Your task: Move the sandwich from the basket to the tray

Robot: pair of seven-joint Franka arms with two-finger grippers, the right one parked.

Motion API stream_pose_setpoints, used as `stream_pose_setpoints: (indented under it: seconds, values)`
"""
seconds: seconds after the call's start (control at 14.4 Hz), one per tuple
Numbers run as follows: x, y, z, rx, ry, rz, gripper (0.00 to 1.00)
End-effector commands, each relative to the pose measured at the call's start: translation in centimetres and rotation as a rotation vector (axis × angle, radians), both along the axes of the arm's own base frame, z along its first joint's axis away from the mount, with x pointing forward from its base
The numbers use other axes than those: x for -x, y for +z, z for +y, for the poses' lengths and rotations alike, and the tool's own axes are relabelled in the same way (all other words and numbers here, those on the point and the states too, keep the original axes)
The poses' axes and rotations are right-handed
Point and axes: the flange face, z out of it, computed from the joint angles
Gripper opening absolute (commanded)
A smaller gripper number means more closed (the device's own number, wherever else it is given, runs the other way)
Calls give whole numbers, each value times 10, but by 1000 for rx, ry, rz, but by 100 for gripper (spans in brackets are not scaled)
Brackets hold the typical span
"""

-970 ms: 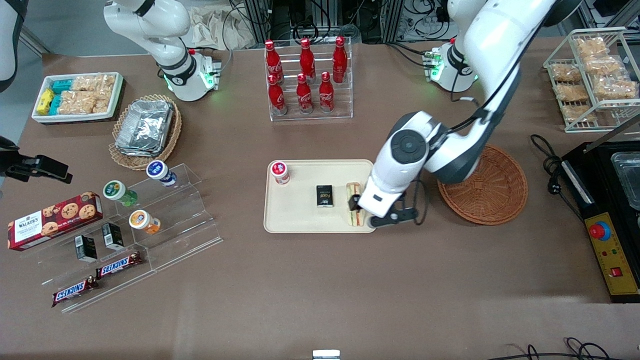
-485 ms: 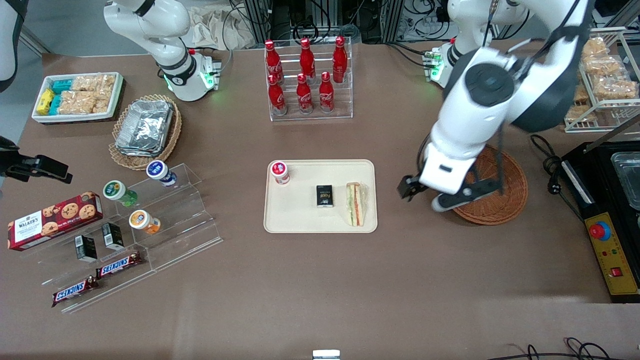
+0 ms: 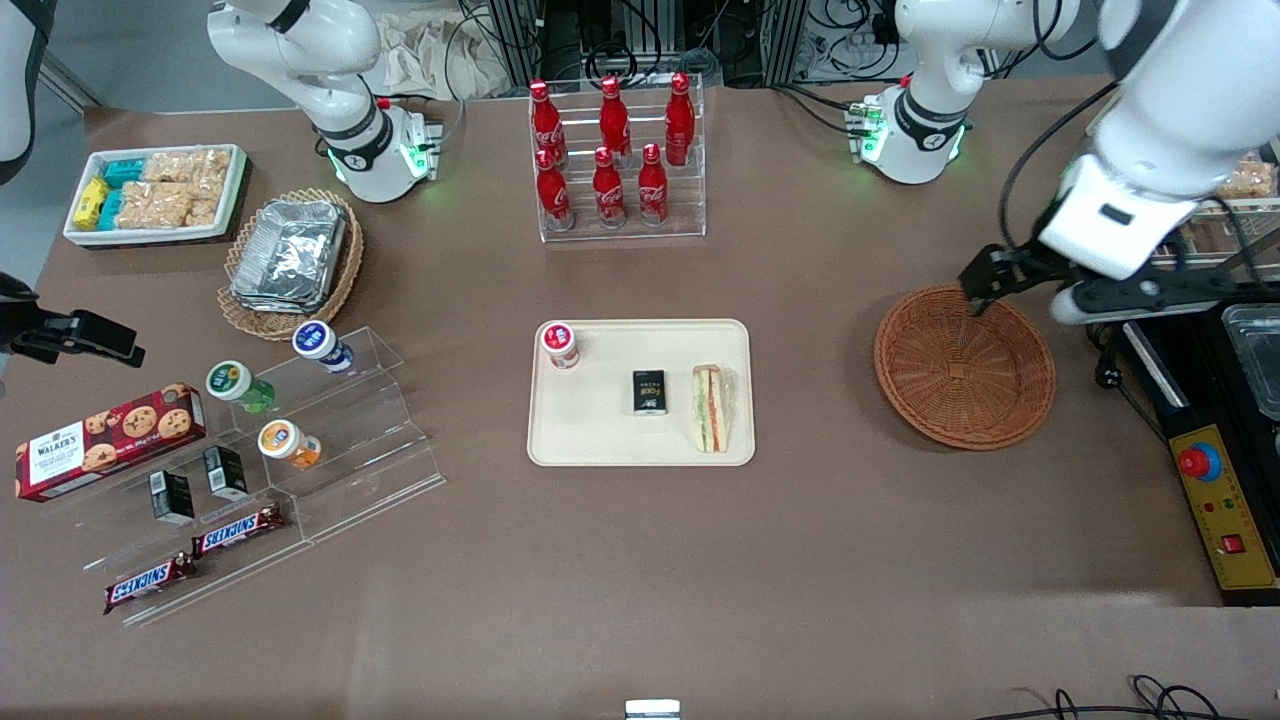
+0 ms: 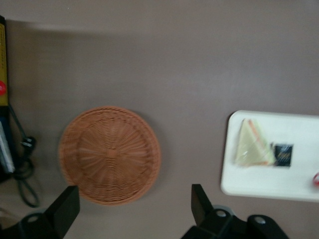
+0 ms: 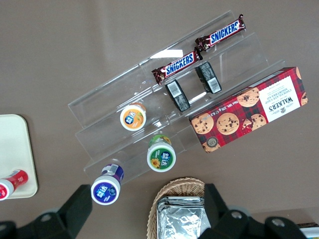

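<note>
One sandwich point(image 3: 711, 407) is seen lying flat on the tray point(image 3: 600, 440), at the tray's end nearer the basket point(image 3: 965, 367); it is also caught in the left wrist view point(image 4: 252, 145), on the tray point(image 4: 259, 184). Just beside it on the tray a small black box point(image 3: 650, 391) is noted, and a red-capped cup point(image 3: 560, 344) is set at the tray's corner toward the parked arm's end, farther from the front camera. The basket point(image 4: 109, 154) is seen with nothing in it, well apart from the tray, toward the working arm's end of the table. The left gripper point(image 3: 985, 283) is held in the air above the basket's rim, on the rim's part farther from the front camera. Its fingers point(image 4: 67, 209) are spread wide, with nothing gripped between them. A clear rack of red bottles point(image 3: 610, 150) is noted farther from the front camera than the tray.
</note>
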Motion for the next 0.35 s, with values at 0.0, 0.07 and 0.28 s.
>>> stream_pose_setpoints:
  seconds: [0.0,0.07,0.28]
  values:
    - [3,-1,34,10,-133,47,99]
    - [0,2,43,9,-143,39,99]
    - [-9,8,68,5,-205,24,99]
